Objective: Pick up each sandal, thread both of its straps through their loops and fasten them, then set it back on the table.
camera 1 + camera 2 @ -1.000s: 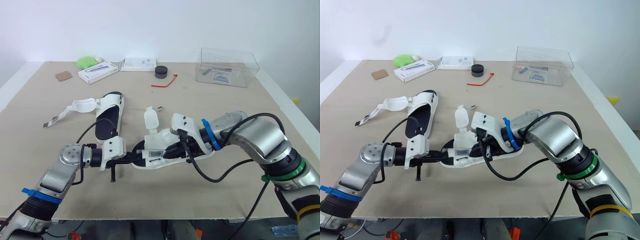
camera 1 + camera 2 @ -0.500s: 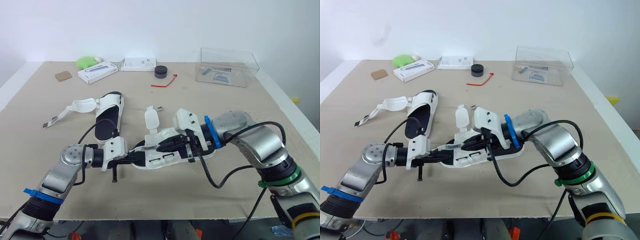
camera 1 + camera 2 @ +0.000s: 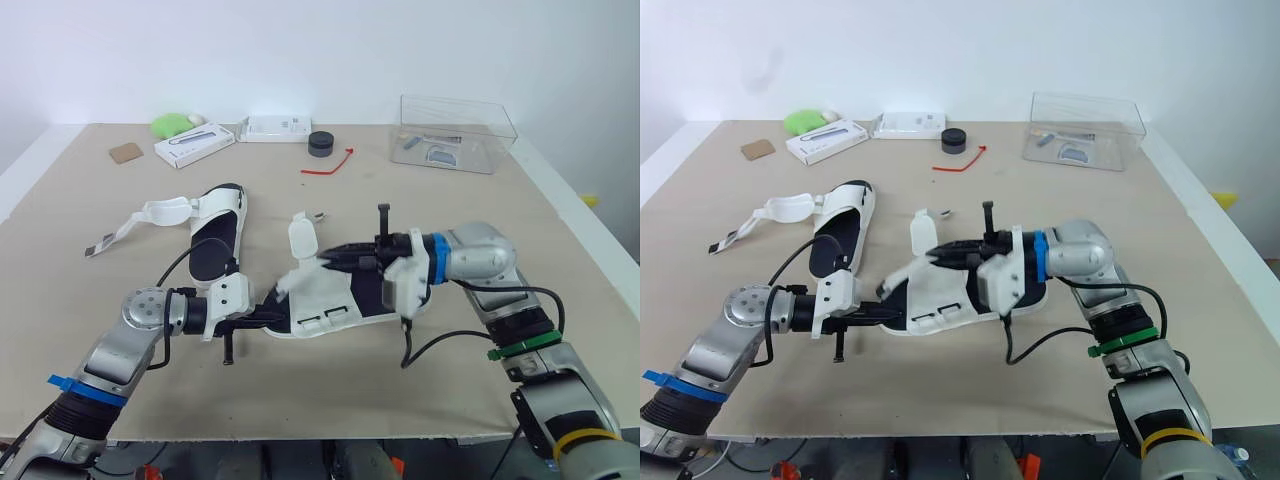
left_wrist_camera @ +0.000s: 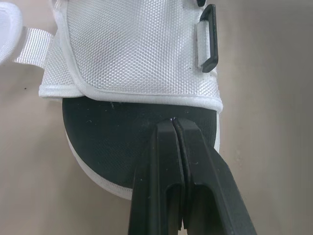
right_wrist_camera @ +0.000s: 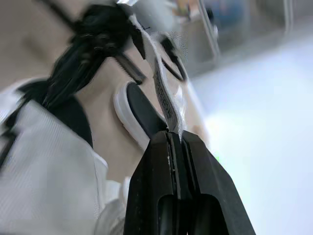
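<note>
Head stereo pair looks down over the table (image 3: 90, 205); wrist cameras hug the sandal (image 3: 325, 298).

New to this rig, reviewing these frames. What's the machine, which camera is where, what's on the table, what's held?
A humanoid robot with two arms, each ending in two black fingers. Two pictures come from its head, looking down over the table; the other two come from the wrists, looking along the fingers. The left gripper is shut on nothing, over the sole of the near sandal. The right gripper is shut on one strap of it. A second sandal lies further back, straps open. A clear box stands at the far edge.
</note>
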`<move>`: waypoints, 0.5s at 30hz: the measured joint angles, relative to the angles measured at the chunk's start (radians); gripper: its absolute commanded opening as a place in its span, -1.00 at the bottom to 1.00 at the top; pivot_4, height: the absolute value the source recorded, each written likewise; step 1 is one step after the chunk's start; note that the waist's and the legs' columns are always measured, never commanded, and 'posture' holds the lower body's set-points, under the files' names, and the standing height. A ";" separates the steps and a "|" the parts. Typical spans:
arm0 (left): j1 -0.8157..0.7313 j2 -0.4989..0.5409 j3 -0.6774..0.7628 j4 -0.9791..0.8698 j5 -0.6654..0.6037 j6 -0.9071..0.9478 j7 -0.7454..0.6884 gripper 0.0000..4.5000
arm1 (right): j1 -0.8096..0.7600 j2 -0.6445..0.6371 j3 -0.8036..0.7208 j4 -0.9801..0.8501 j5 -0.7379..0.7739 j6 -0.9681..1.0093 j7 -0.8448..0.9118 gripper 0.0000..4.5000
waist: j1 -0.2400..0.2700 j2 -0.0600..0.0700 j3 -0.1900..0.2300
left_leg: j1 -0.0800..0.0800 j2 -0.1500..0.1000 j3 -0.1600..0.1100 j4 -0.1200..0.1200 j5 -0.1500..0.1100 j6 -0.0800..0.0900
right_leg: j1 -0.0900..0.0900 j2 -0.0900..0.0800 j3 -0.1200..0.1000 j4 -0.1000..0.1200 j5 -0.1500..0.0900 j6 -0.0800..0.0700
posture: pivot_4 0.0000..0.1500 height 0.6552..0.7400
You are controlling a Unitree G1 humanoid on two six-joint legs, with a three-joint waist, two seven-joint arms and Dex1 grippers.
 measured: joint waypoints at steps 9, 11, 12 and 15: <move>-0.009 0.000 0.002 0.005 -0.008 0.015 -0.001 -1.00 | -0.033 -0.018 0.031 0.157 -0.106 -0.446 -0.167 -0.98 | 0.000 0.000 0.000 | 0.003 0.000 0.007 0.000 0.000 0.000 | 0.000 -0.002 0.007 0.001 0.002 -0.001 | 1.00 0.67; -0.009 0.000 0.003 0.005 -0.009 0.017 -0.001 -1.00 | -0.035 -0.036 0.042 0.174 -0.132 -0.469 -0.205 -0.98 | 0.000 0.000 0.000 | 0.004 0.000 0.008 0.000 0.000 0.000 | 0.000 -0.002 0.008 0.001 0.002 -0.001 | 1.00 0.67; -0.009 0.000 0.003 0.005 -0.009 0.017 -0.001 -1.00 | -0.037 -0.042 0.046 0.179 -0.136 -0.472 -0.213 -0.69 | 0.000 0.000 0.000 | 0.004 0.000 0.008 0.000 0.000 0.000 | 0.000 -0.002 0.008 0.001 0.002 -0.001 | 1.00 0.67; -0.015 0.000 0.004 0.005 -0.011 0.031 0.000 -1.00 | -0.039 -0.097 0.141 0.175 -0.052 -0.347 -0.228 -0.21 | 0.000 0.000 0.000 | 0.004 0.000 0.009 0.000 0.000 0.001 | 0.000 -0.002 0.009 0.001 0.002 0.000 | 1.00 0.67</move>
